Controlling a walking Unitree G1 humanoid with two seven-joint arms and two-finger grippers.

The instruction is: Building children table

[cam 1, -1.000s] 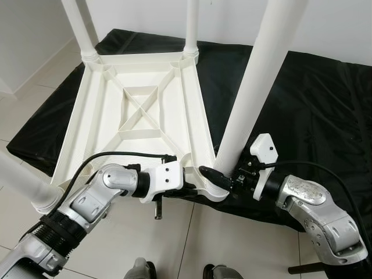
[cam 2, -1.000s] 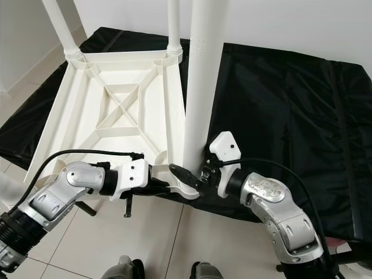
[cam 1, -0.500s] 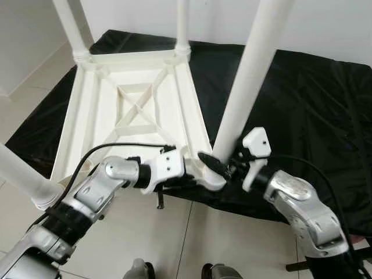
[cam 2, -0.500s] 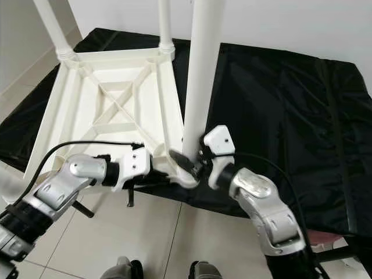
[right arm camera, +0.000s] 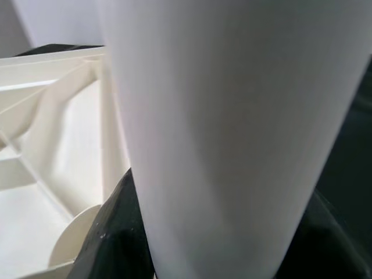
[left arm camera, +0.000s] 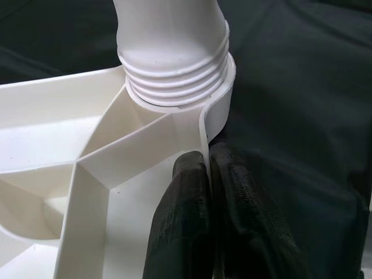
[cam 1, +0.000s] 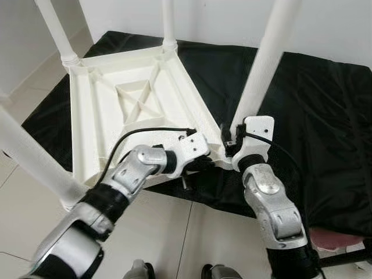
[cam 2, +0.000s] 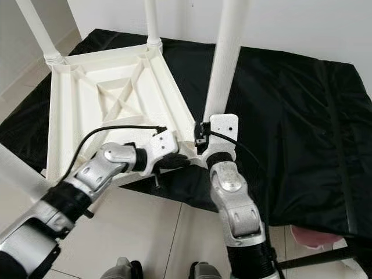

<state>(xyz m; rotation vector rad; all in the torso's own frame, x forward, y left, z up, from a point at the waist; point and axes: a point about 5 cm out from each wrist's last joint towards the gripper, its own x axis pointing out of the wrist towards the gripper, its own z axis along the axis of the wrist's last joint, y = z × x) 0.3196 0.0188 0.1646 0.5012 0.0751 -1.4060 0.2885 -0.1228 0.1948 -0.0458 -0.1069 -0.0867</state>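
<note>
A black sheet (cam 1: 314,104) covers a work table, and on it lies the white plastic children's table (cam 1: 110,110), turned upside down so its ribbed underside with a crossed brace faces up. Pale floor tiles (cam 1: 29,215) show at the near edge. Four white legs stand up from the table's corners. The near right leg (cam 1: 264,64) rises from its corner socket (left arm camera: 174,99), where ridged threads sit in the collar. The right claw (cam 2: 201,139) is at the base of this leg; in its wrist view a black finger (right arm camera: 116,232) shows on each side of the leg, pinching it. The left claw (left arm camera: 208,174) is just below that socket, its two fingers pressed together on the thin rim wall (left arm camera: 203,131) of the table frame.
</note>
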